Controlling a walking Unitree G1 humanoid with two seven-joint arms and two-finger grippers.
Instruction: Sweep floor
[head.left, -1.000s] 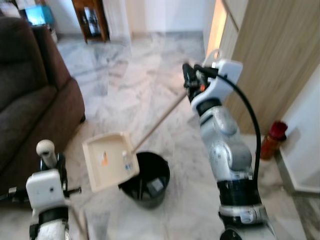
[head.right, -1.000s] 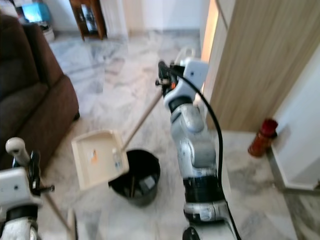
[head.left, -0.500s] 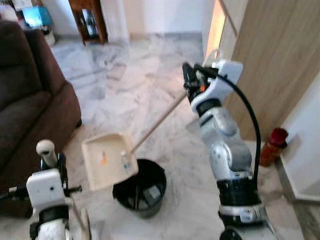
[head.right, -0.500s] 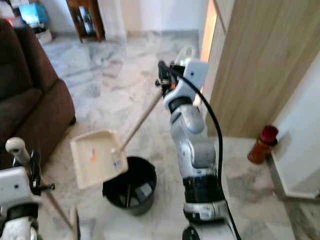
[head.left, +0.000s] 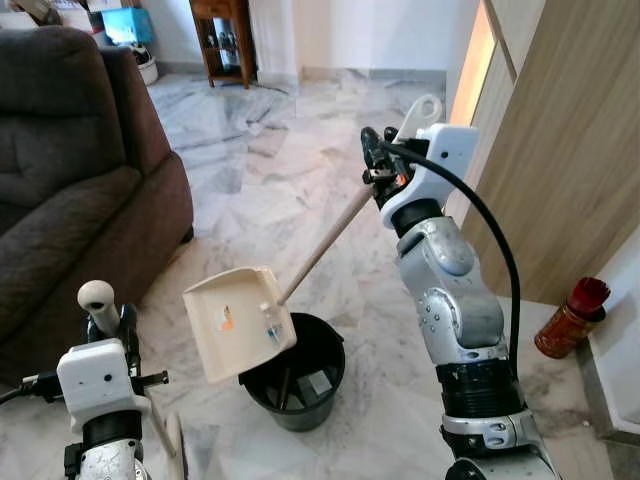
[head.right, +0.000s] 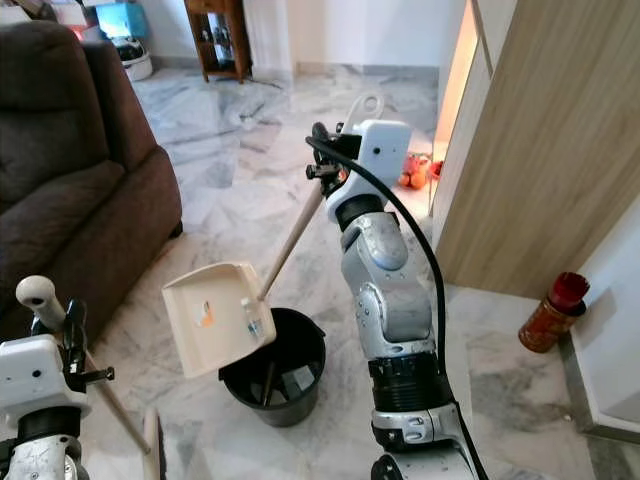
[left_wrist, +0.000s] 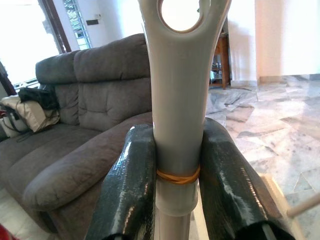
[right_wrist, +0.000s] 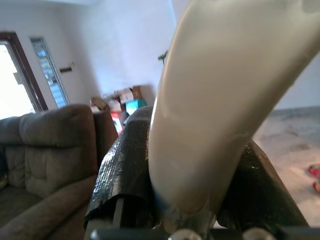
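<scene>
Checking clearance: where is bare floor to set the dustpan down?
Bare marble floor between the sofa and wooden panel. Crowded by the black bin, under the dustpan, and near the red bottle.

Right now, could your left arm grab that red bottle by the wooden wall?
Probably not. The left gripper is shut on the broom handle, and the red bottle stands far across on my right, past the black bin.

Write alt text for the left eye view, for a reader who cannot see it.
The right gripper holds a long-handled cream dustpan tilted over a black bin on the marble floor. The left gripper grips a broom handle low in front, beside a brown sofa.
</scene>
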